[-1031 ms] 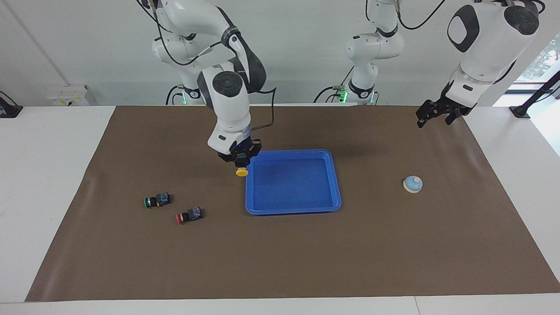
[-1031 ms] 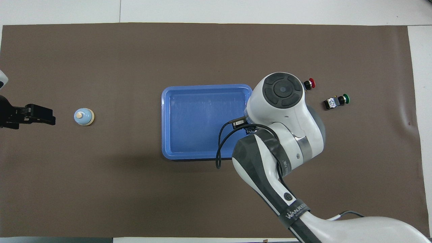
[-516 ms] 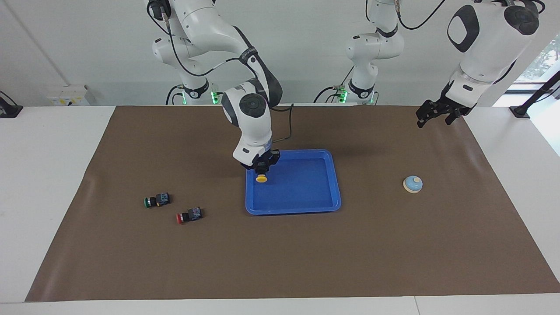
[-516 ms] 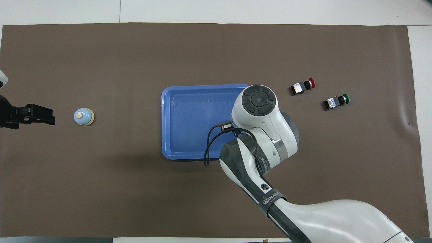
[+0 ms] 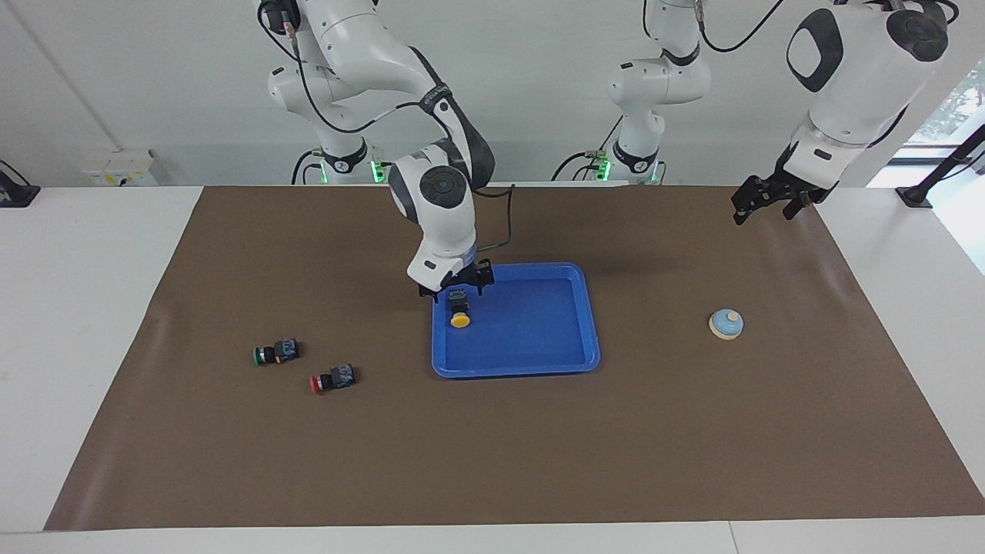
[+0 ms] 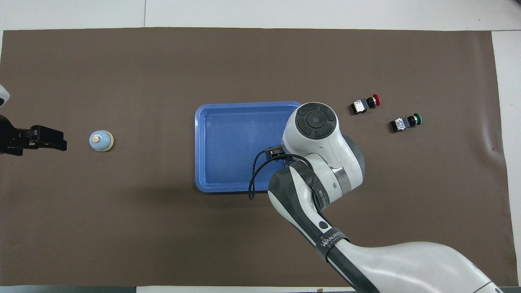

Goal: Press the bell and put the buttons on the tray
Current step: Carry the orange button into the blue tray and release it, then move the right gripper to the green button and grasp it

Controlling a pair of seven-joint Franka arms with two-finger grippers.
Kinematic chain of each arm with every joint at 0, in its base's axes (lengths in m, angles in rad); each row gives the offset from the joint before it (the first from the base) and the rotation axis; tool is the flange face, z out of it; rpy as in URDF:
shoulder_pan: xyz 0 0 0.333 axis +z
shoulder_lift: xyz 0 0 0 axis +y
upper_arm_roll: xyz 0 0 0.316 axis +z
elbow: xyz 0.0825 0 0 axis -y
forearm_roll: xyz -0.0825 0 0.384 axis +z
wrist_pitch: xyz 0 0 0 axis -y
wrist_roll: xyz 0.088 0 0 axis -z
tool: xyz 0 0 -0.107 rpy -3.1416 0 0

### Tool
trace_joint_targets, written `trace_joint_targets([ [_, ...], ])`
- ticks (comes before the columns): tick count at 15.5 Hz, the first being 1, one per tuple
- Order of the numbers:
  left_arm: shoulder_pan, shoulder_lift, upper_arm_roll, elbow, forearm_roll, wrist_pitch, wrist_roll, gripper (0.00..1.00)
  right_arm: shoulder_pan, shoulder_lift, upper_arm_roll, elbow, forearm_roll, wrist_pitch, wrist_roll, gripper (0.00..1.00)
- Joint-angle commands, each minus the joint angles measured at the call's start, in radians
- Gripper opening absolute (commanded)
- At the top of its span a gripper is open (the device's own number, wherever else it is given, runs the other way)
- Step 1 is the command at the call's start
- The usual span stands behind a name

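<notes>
Three buttons: the yellow button (image 5: 459, 312) lies in the one tray (image 5: 539, 363), the green button (image 5: 275, 353) and red button (image 5: 332, 379) on the mat. The right gripper (image 5: 455, 288) hangs wide-jawed over it, holding nothing. The left gripper (image 5: 762, 201) waits open-jawed, apart from the single bell (image 5: 726, 324).

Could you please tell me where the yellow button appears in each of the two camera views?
Facing view: the yellow button lies in the blue tray, at the end toward the right arm, just below the right pincer.
Overhead view: not visible; the right arm covers that part of the tray.
Shared landmark: the bell.
</notes>
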Motion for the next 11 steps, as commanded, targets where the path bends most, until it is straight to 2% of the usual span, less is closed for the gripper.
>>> trace_joint_targets([
  [1, -0.009, -0.008, 0.011, 0.002, -0.003, 0.002, -0.003, 1.0, -0.153, -0.068, 0.003, 0.013, 0.023, -0.094, -0.161, 1.0],
  [3, -0.009, -0.008, 0.011, 0.002, -0.003, 0.003, -0.003, 1.0, -0.289, -0.077, 0.005, -0.013, 0.023, -0.127, -0.271, 1.0],
  [6, -0.009, -0.008, 0.011, 0.002, -0.003, 0.002, -0.003, 1.0, -0.427, -0.086, 0.003, -0.034, 0.021, -0.131, -0.311, 1.0],
  [8, -0.009, -0.008, 0.011, 0.002, -0.003, 0.002, -0.003, 1.0, -0.458, -0.083, 0.002, -0.031, 0.007, -0.13, -0.398, 1.0],
  [11, -0.009, -0.008, 0.011, 0.002, -0.003, 0.002, -0.003, 1.0, -0.494, -0.077, 0.0, -0.031, 0.009, -0.083, -0.392, 0.99],
])
